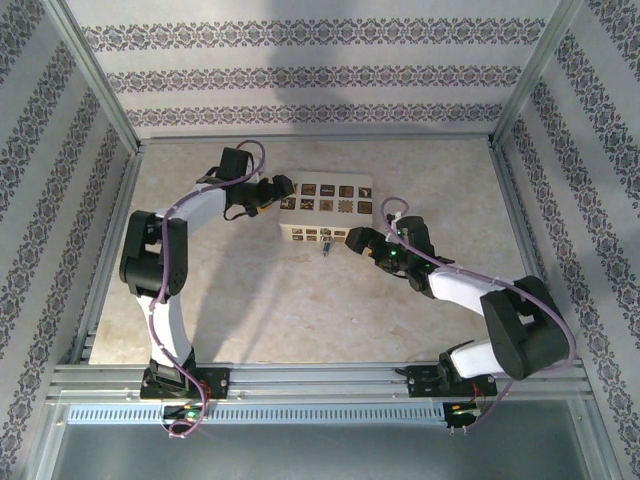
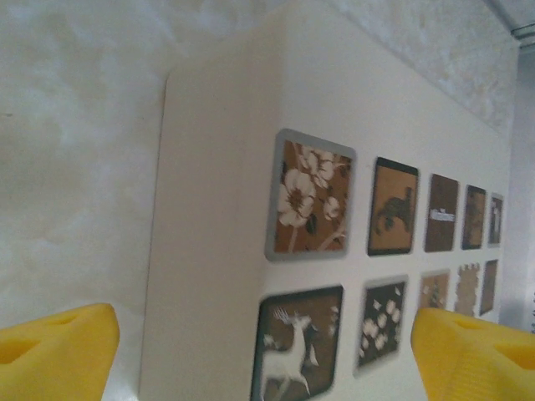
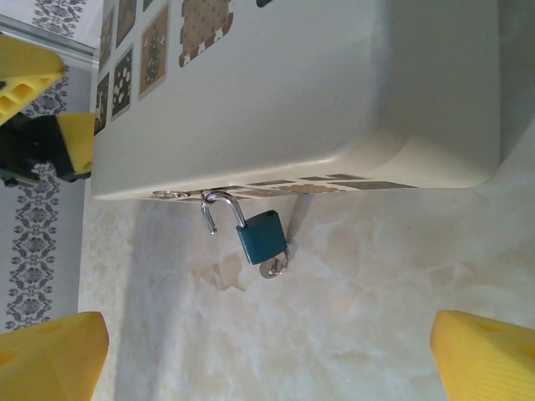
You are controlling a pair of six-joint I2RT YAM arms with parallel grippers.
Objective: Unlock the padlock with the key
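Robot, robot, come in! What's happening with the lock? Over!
Left gripper open at white picture-tiled box. Right gripper open, empty. Teal padlock: silver shackle open, key inserted. Nothing blocking.

Left gripper and right gripper hold jaws seemingly spread wide.

A box stands on the table toward the far middle, its long side running left to right. The padlock hangs on the box's near face, about midway along, touching the tabletop in front of it, with the key sitting in the end farthest from the box. The left gripper is just beside the box's left end, while the right gripper sits before its near right corner, just right of the padlock.
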